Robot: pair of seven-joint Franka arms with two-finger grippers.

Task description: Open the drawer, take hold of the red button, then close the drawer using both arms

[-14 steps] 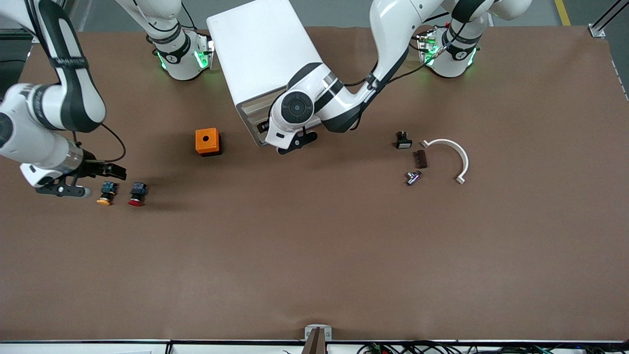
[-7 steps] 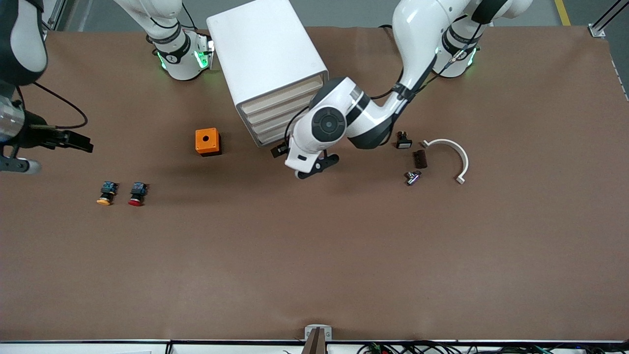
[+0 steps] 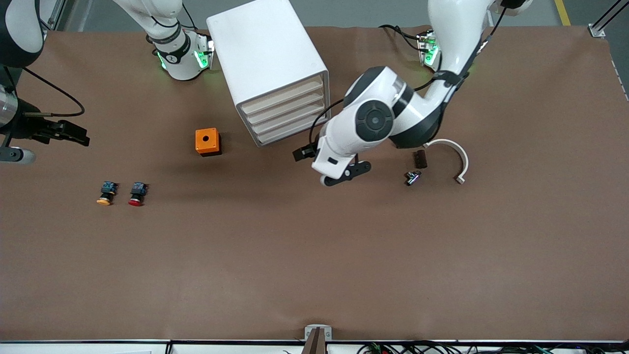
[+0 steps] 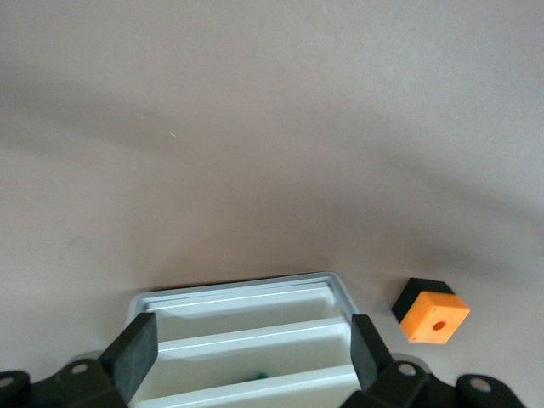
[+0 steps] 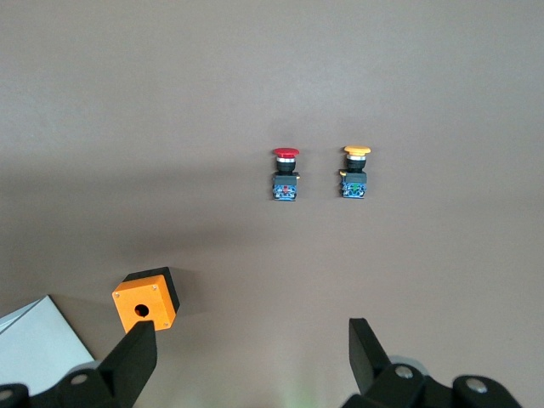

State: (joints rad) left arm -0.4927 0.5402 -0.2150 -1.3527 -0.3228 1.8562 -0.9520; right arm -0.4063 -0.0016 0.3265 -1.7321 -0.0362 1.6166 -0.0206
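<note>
The button (image 3: 136, 193) with the red cap lies on its side on the table, also in the right wrist view (image 5: 286, 174). The white cabinet (image 3: 268, 64) holds several beige-fronted drawers (image 3: 290, 112), all pushed in; I cannot tell which is the drawer. My left gripper (image 3: 344, 176) hangs open over the table in front of the cabinet, and its fingers (image 4: 136, 348) frame the drawer fronts (image 4: 246, 340). My right gripper (image 3: 81, 137) is open and empty over the right arm's end of the table, apart from the button.
A yellow-capped button (image 3: 105, 192) lies beside the red one. An orange box with a hole (image 3: 207, 141) sits near the cabinet. A white curved piece (image 3: 449, 157), a dark block (image 3: 419, 159) and a small metal part (image 3: 413, 177) lie toward the left arm's end.
My left gripper has pulled away from the cabinet front toward the left arm's end, uncovering the drawers. My right gripper has drawn back from the two buttons. Both stayed open.
</note>
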